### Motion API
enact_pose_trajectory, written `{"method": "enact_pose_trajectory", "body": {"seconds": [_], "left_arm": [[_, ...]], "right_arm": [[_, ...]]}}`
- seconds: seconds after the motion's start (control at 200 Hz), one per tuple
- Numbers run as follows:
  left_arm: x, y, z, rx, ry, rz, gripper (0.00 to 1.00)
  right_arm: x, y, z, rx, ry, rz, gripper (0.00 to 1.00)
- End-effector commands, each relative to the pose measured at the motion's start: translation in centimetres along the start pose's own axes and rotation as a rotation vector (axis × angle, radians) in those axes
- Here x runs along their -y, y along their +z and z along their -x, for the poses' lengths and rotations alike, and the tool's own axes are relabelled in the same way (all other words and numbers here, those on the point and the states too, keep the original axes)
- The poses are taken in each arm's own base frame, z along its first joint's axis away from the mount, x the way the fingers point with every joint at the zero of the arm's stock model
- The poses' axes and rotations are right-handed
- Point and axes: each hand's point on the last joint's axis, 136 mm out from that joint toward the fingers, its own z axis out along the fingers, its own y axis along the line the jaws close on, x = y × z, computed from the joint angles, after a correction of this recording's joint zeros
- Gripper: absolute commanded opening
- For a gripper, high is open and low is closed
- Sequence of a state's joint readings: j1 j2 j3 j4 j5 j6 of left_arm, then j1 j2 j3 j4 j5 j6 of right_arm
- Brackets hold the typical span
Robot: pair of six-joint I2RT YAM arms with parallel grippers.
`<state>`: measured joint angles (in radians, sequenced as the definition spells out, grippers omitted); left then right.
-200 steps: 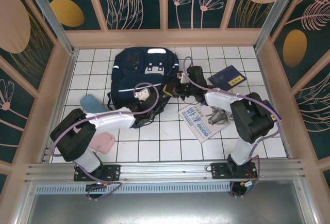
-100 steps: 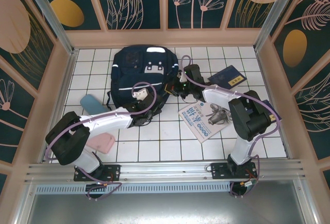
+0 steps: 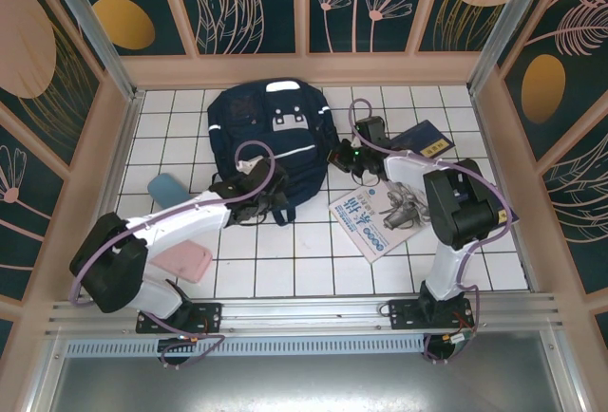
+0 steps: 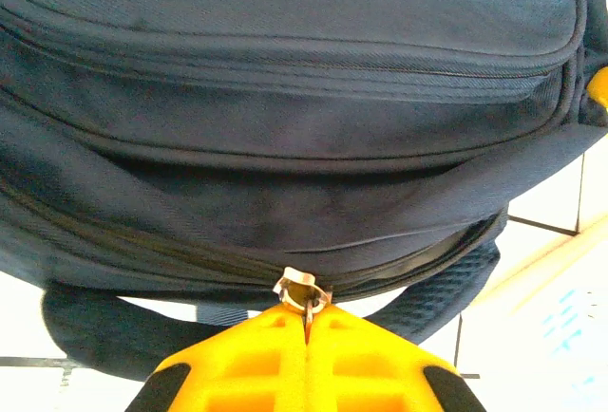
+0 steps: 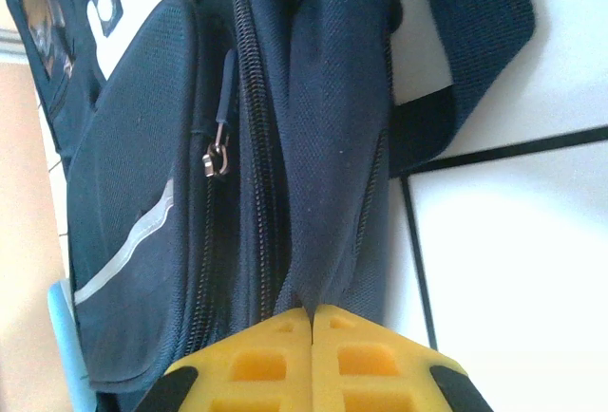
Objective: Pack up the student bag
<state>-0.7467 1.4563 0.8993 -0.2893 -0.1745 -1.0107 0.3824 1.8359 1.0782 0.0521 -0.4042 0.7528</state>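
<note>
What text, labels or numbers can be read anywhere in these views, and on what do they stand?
On the white booklet: large blue characters and a row of blue marks, too blurred to read.
On the small dark-blue book: a pale corner label, too small to read.
On the student bag: grey patches, no legible text.

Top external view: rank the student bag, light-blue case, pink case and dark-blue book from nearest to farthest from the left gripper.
1. student bag: touching; the left gripper is shut on its near edge.
2. light-blue case, to the left, and pink case, toward the arm bases: too close to call.
3. dark-blue book: far right, beyond the bag.
</note>
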Motion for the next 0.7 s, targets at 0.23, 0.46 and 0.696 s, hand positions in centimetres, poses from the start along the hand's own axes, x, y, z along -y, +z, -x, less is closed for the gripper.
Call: {"method": "enact_pose_trajectory", "body": {"seconds": [0.23, 0.46, 0.696], "left_arm": [[2.0, -0.9, 0.7, -0.063, 0.228, -0.102, 0.0], [4.0, -0.4, 1.4, -0.055, 0.292, -0.155, 0.0], [4.5, 0.2, 1.2, -0.063, 0.315, -0.172, 0.0]], "right_arm": [[-2.7, -5.0, 3.0, 0.099, -0.11, 0.072, 0.46], [-5.0, -5.6, -1.7, 0.007, 0.031, 0.11, 0.6], [-3.9, -2.9, -4.9, -0.052, 0.19, -0.051, 0.59]]}}
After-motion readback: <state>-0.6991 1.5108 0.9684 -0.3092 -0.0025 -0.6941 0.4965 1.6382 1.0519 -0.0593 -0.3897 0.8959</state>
